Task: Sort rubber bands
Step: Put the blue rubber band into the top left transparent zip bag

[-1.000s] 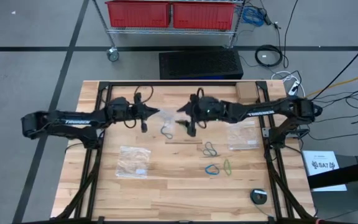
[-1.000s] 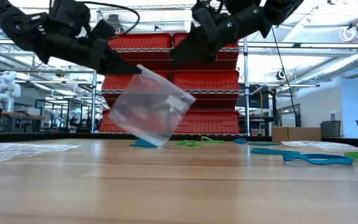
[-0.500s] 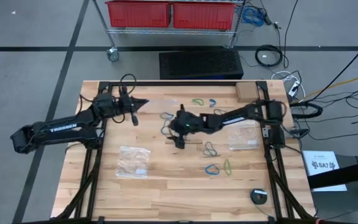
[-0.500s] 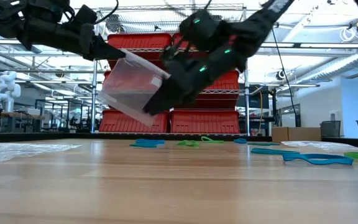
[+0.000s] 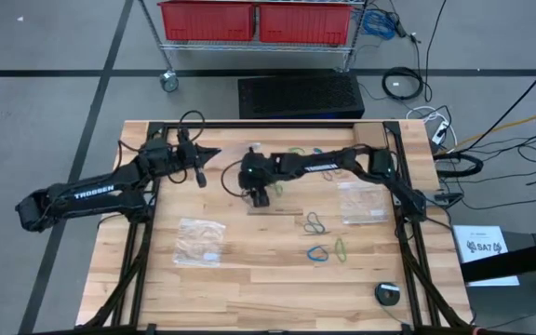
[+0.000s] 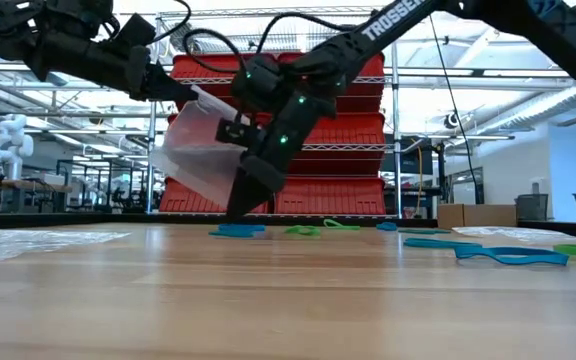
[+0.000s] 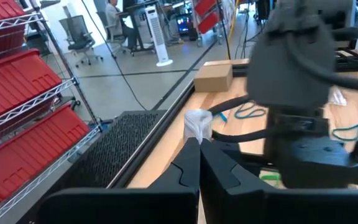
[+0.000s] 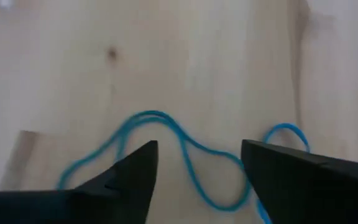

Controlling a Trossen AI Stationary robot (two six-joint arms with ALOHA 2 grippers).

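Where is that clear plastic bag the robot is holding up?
In the low view the clear bag hangs above the table, pinched at its top corner by the left gripper, just left of the right gripper, which reaches down toward a blue rubber band.

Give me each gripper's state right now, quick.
Left gripper: shut on the clear plastic bag, held up off the table.
Right gripper: open, down over a thin blue rubber band on the wooden table.
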